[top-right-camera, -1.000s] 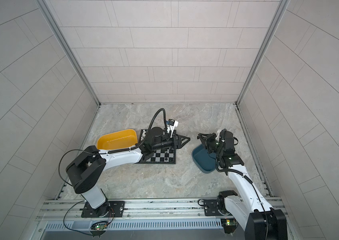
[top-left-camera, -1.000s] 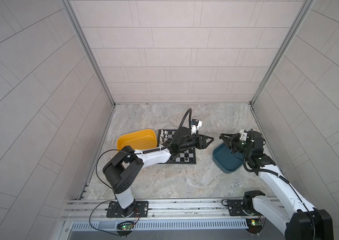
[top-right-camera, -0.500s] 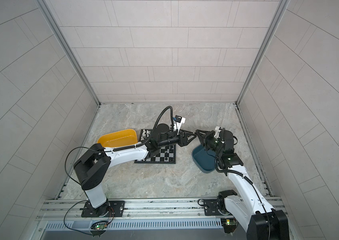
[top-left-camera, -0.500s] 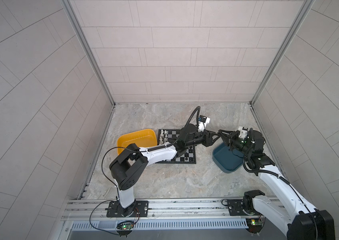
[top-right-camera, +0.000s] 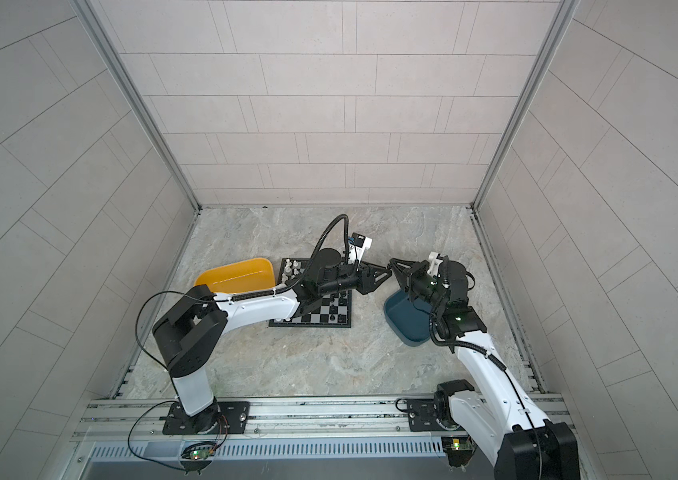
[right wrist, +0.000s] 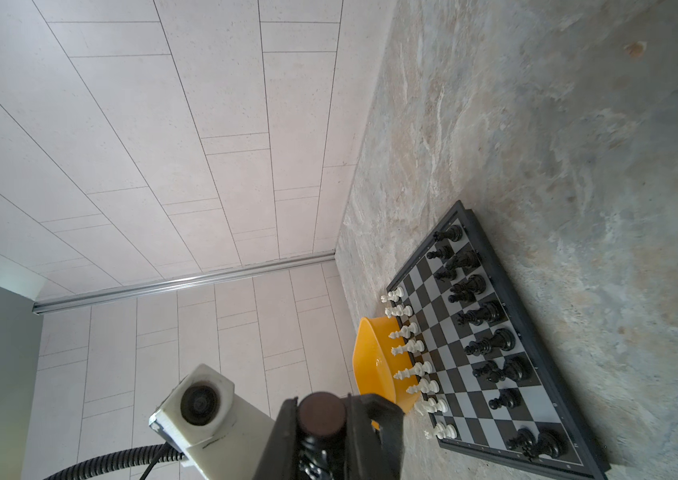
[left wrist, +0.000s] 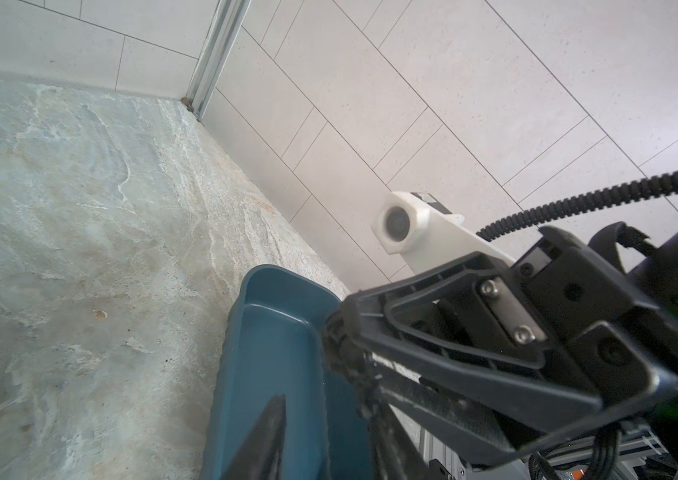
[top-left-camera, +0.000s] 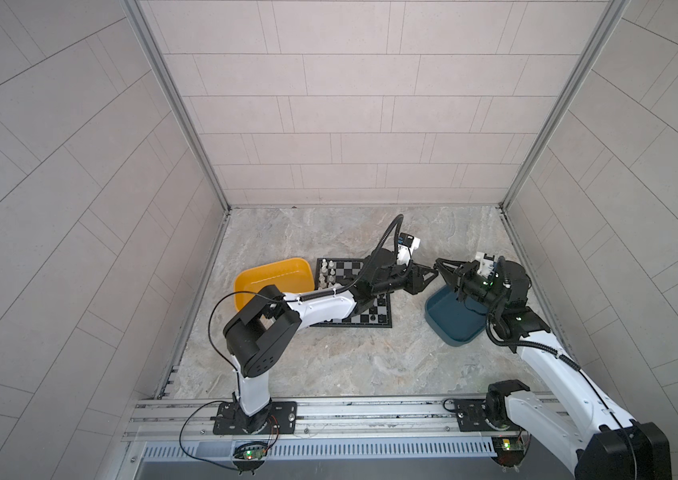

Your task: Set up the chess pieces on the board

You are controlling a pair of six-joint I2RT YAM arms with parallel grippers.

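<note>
The board (top-left-camera: 353, 266) (top-right-camera: 317, 319) (right wrist: 491, 257) lies mid-floor. White chess pieces (top-left-camera: 326, 275) (right wrist: 408, 348) line its side by the yellow tray, and black ones (top-left-camera: 374, 318) (right wrist: 482, 315) its opposite side. My right gripper (top-left-camera: 442, 266) (top-right-camera: 394, 264) (right wrist: 327, 405) is shut on a black chess piece (right wrist: 321, 415), in the air over the teal tray's far left corner. My left gripper (top-left-camera: 433, 272) (top-right-camera: 388, 271) (left wrist: 325, 415) meets it tip to tip. Its fingers (left wrist: 273, 428) stand apart on either side of the right gripper's tip (left wrist: 335, 340).
A yellow tray (top-left-camera: 271, 277) (top-right-camera: 237, 275) (right wrist: 370, 361) touches the board's left edge. The dark teal tray (top-left-camera: 449, 318) (top-right-camera: 404, 321) (left wrist: 275, 345) sits right of the board under both grippers. Tiled walls close in the marbled floor on three sides.
My left arm has swung from above the board to the right, up to the right gripper's tip, and its jaws have narrowed. The right arm has barely moved.
</note>
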